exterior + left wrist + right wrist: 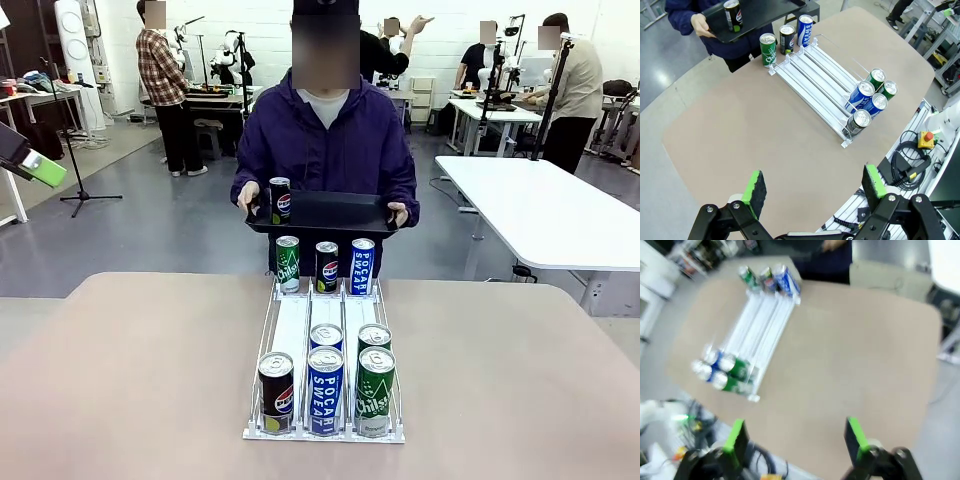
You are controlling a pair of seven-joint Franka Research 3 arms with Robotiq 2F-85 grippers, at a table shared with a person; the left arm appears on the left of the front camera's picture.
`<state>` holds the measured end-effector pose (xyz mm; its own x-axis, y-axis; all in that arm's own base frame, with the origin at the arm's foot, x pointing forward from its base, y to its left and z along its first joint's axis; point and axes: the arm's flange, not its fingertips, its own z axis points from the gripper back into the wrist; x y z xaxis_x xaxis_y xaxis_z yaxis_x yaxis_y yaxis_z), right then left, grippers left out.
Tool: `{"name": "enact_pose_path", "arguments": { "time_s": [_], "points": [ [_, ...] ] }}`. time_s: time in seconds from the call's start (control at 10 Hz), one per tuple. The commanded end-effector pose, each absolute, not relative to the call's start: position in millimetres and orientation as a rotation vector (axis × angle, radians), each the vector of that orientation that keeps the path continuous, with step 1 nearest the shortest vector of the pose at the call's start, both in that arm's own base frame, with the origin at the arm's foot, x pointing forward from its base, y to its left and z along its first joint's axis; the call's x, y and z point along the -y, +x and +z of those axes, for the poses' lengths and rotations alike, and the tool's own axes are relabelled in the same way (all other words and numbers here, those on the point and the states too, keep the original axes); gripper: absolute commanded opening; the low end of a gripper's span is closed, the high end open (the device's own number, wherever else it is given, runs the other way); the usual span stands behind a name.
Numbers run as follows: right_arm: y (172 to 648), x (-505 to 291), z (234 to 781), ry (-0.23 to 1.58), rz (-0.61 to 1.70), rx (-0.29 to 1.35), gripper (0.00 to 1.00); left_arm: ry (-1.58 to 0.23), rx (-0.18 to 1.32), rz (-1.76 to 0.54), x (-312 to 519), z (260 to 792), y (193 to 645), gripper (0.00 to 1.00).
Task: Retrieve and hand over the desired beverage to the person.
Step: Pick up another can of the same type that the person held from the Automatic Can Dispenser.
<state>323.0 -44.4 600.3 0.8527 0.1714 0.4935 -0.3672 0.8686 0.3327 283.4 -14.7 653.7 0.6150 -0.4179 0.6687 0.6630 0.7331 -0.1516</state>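
Across the table, a person (325, 140) in a dark purple hooded jacket holds a black tray (340, 212) with both hands. A black Pepsi can (280, 200) stands upright on the tray's left part, and it shows again as the can (732, 15) in the left wrist view. On the table lies a white three-lane rack (295, 330). At its far end stand a green can (288, 264), a Pepsi can (327, 266) and a blue Pocari can (362, 266). Several more cans stand at its near end. High over the table, my left gripper (815, 185) is open and holds nothing. My right gripper (795, 436), in a blurred view, is open too.
A long white table (540, 210) stands behind on the right. Other people and a tripod (80, 150) are farther back. Cables and a red stop button (926, 138) lie off the table's near edge. Bare tabletop (130, 370) flanks the rack on both sides.
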Motion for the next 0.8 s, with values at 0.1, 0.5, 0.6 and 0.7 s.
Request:
{"name": "enact_pose_path", "arguments": {
  "time_s": [0.1, 0.5, 0.6, 0.7],
  "points": [
    [364.4, -74.5, 595.8, 0.206, 0.087, 0.176, 1.00, -0.410, 0.644, -0.642, 15.0, 654.5, 284.3, 1.00],
    [374.7, -172.6, 550.0, 0.089, -0.030, 0.172, 1.00, -0.410, 0.644, -0.642, 15.0, 654.5, 284.3, 1.00],
    [376.3, -187.1, 546.4, 0.107, -0.026, 0.171, 1.00, -0.410, 0.644, -0.642, 15.0, 654.5, 284.3, 1.00],
    [378.0, -185.0, 546.0, 0.128, -0.009, 0.157, 1.00, -0.410, 0.644, -0.642, 15.0, 654.5, 284.3, 1.00]
  ]
}}
